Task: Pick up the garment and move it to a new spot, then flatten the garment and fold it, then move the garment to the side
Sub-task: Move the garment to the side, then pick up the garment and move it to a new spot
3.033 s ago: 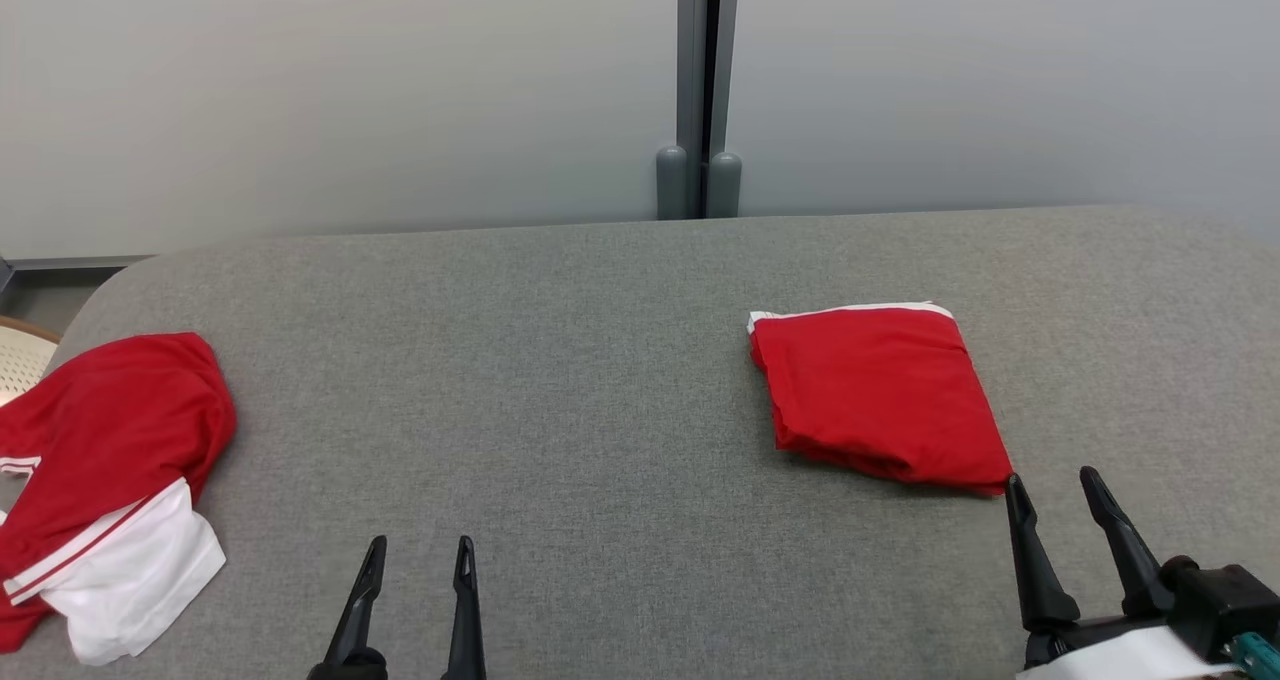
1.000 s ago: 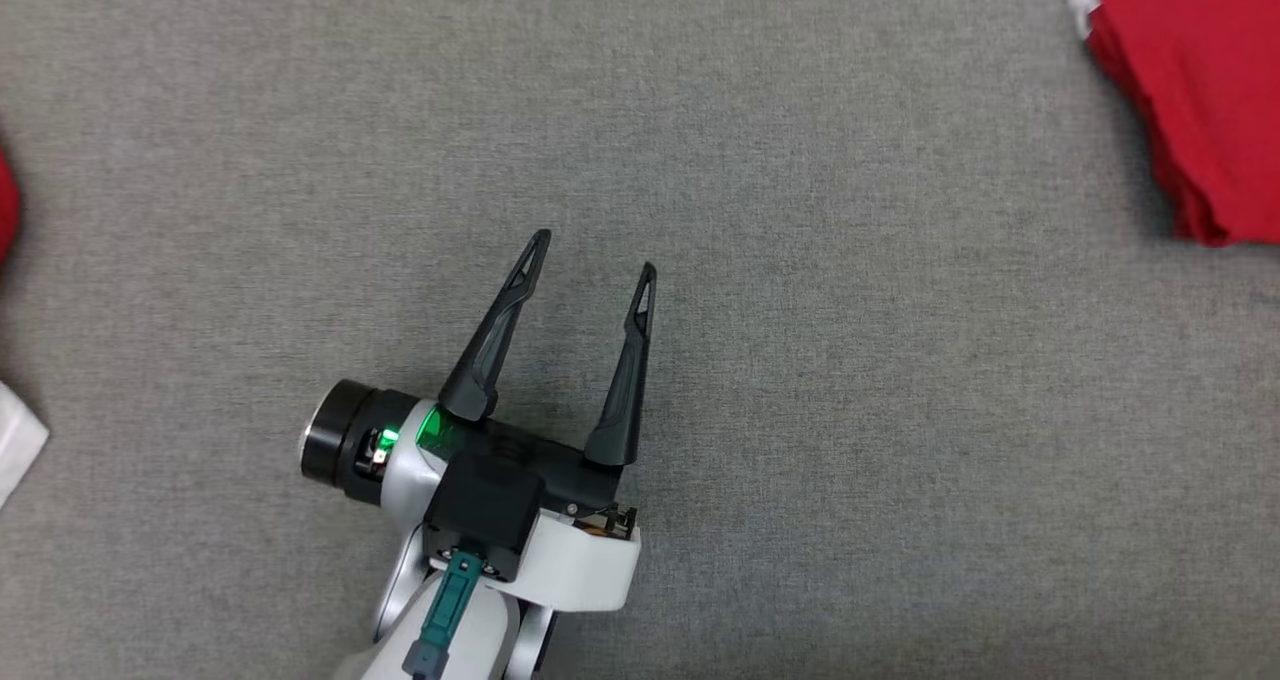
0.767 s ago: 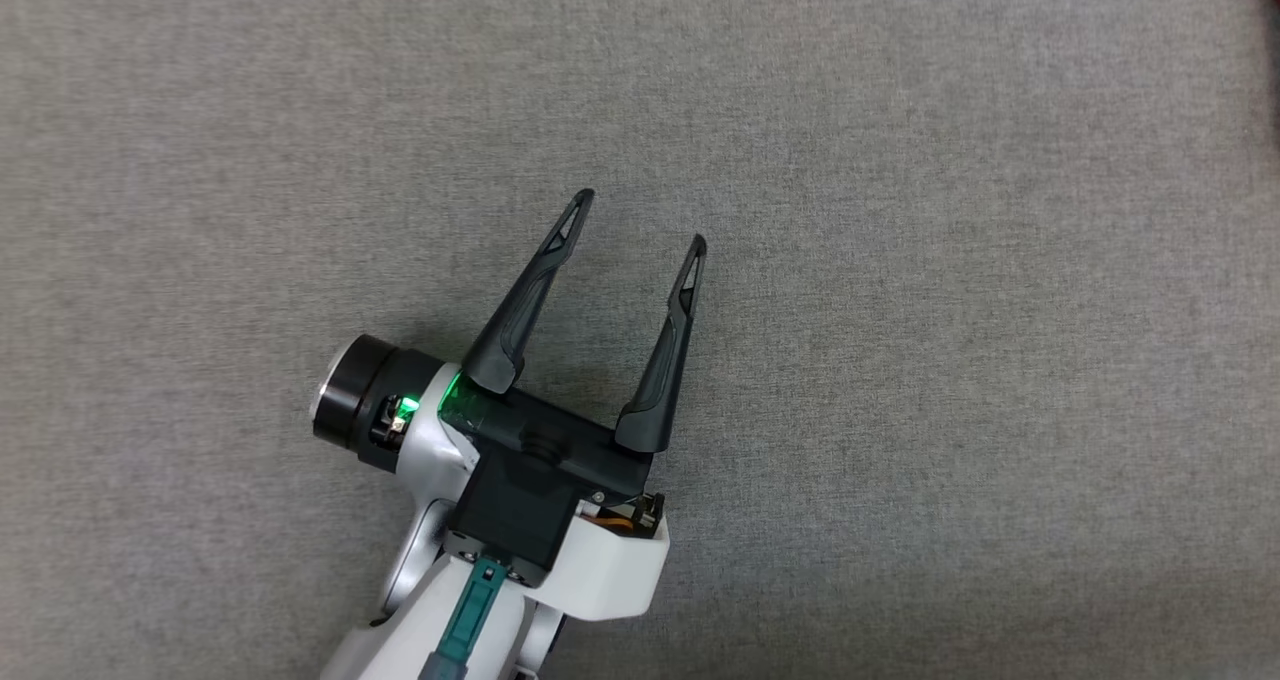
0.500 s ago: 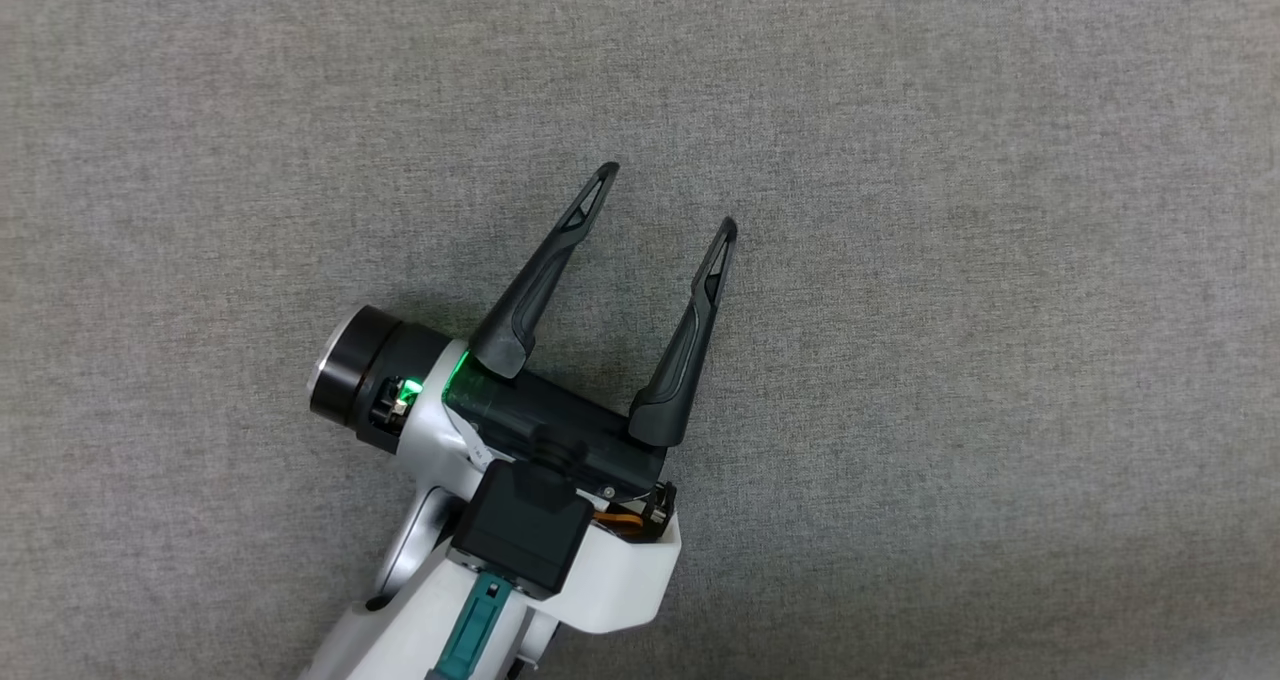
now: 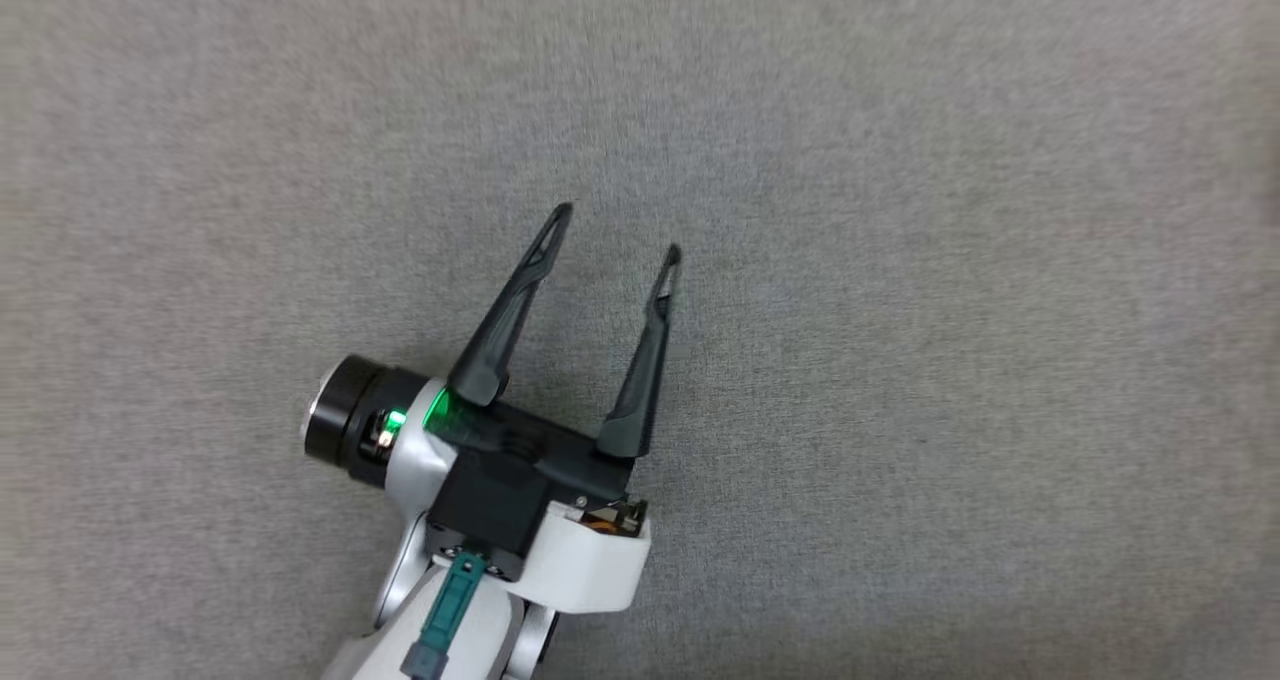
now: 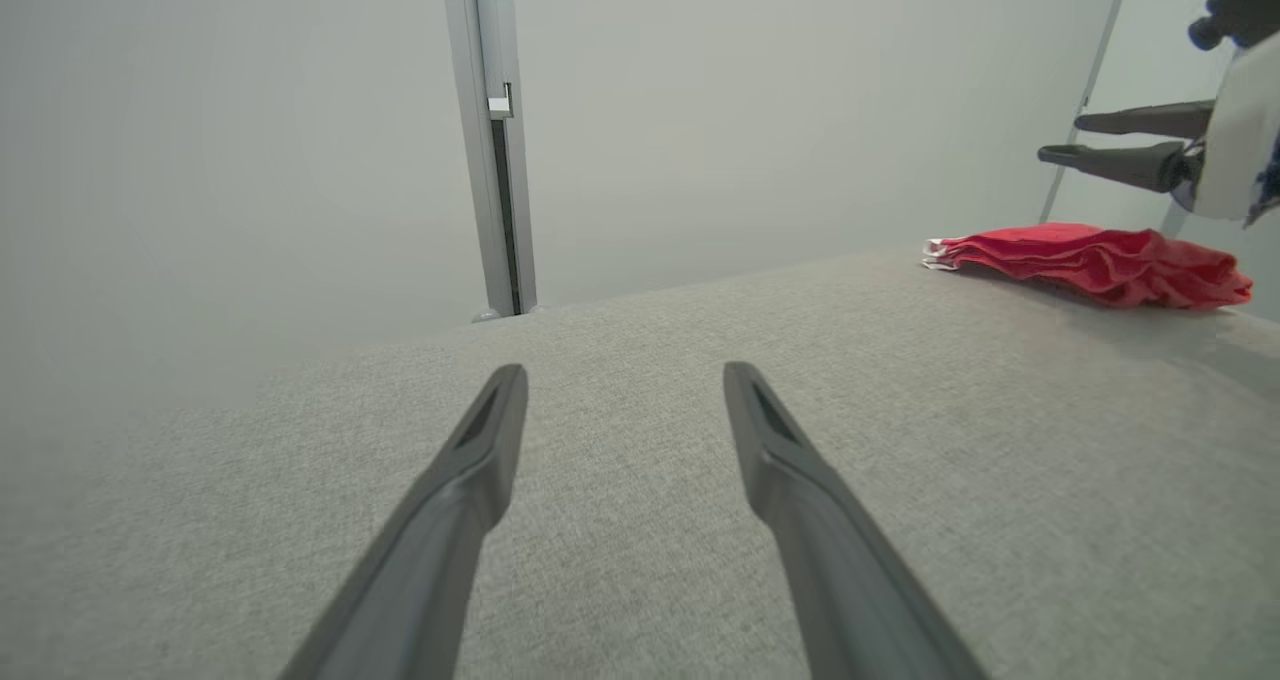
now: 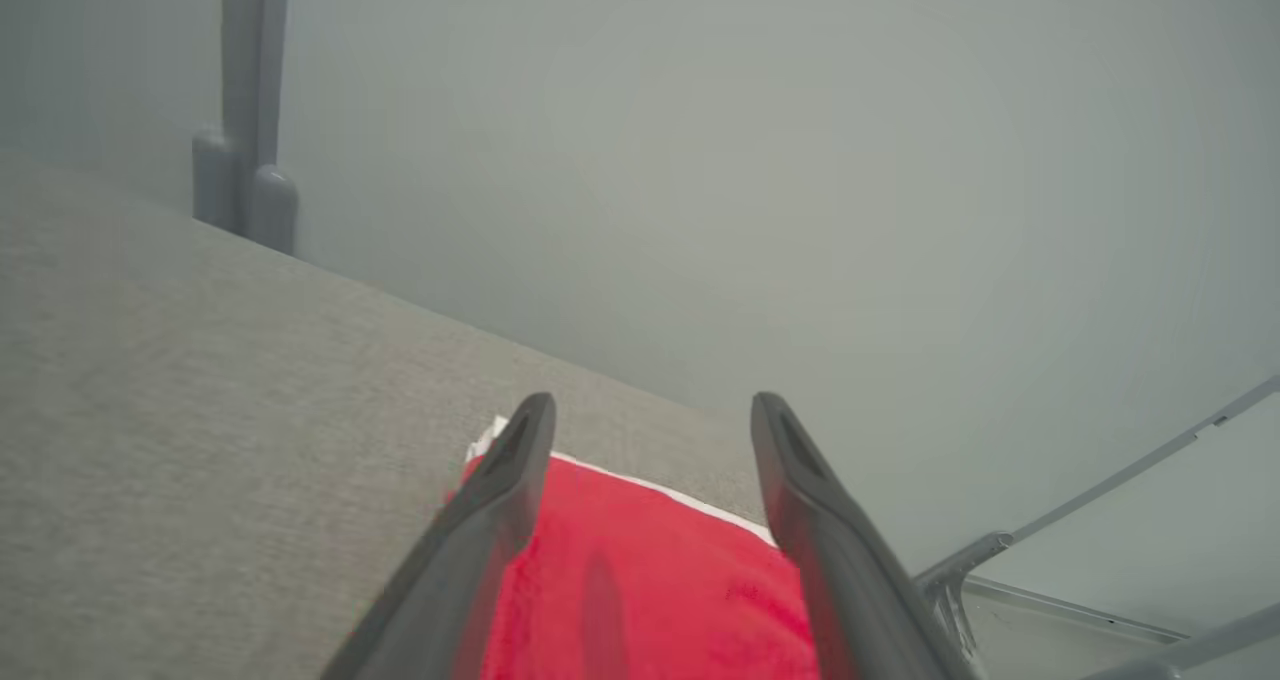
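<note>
Your left gripper [image 5: 616, 232] hovers over the bare grey table [image 5: 950, 380], fingers spread wide and holding nothing. Its wrist view shows the folded red garment [image 6: 1090, 258] lying on the table, far off to the right. Your right gripper [image 6: 1062, 136] hangs just above the garment, fingers likewise parted and empty. The right wrist view looks down between them onto red cloth and white trim [image 7: 640, 485].

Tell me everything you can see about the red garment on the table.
The red garment is soft cloth with white trim along one edge, folded into a flat, slightly rumpled stack. It lies on the grey fabric table, and nothing else touches it. The right gripper hangs open above it, apart from it.
</note>
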Robot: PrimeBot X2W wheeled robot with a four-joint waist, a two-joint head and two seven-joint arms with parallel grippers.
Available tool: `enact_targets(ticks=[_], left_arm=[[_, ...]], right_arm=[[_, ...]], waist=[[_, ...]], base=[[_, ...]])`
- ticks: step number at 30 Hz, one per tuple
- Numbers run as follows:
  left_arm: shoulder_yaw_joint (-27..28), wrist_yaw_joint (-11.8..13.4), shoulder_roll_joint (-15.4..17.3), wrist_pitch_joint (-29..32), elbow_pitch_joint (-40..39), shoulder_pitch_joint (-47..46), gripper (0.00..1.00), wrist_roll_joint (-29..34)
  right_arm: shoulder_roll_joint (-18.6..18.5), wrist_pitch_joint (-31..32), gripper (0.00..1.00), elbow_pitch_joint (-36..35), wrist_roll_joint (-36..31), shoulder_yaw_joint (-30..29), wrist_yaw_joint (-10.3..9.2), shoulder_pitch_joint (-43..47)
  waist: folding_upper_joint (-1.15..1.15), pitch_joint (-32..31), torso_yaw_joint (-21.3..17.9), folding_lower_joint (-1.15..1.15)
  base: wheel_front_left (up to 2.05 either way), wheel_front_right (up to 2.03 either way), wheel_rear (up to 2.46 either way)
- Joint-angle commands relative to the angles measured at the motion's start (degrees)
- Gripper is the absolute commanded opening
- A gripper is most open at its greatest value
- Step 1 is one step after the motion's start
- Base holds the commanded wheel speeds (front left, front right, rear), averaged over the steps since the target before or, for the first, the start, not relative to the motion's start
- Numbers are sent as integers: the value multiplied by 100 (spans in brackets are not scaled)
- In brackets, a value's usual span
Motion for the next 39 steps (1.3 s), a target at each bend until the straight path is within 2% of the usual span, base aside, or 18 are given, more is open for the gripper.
enact_targets(ticks=[1,5,10,13,19,27,39], left_arm=[[70,44,10,-1,48,128,100,-73],[337,78,-51,0,243,525,100,-346],[807,-3,-117,0,432,1080,100,-694],[1106,-69,-146,0,516,1425,100,-777],[1624,-82,-172,0,733,2195,100,-623],[1959,-239,-172,0,956,2786,100,-600],[1912,-406,-176,0,1041,2888,100,-614]], right_arm=[[202,-4,100,-234,-59,-150,-15,319],[1153,-4,100,-1013,-166,-462,-14,1352],[2121,-5,100,-1643,-269,-668,-14,2444],[2604,-4,100,-1914,-371,-736,-14,3064],[3322,-4,100,-2409,-568,-836,-14,4204],[3684,-5,100,-3223,-761,-1050,-13,5457],[3717,-5,100,-3265,-879,-1034,-13,5947]], waist=[[0,-512,36,0],[0,-1205,78,0],[0,-2032,169,0],[0,-2462,212,0],[0,-3220,182,0],[0,-3642,274,0],[0,-3730,207,0]], base=[[0,0,0],[0,0,0],[0,0,0],[0,0,0],[0,0,0],[0,0,0],[0,0,0]])
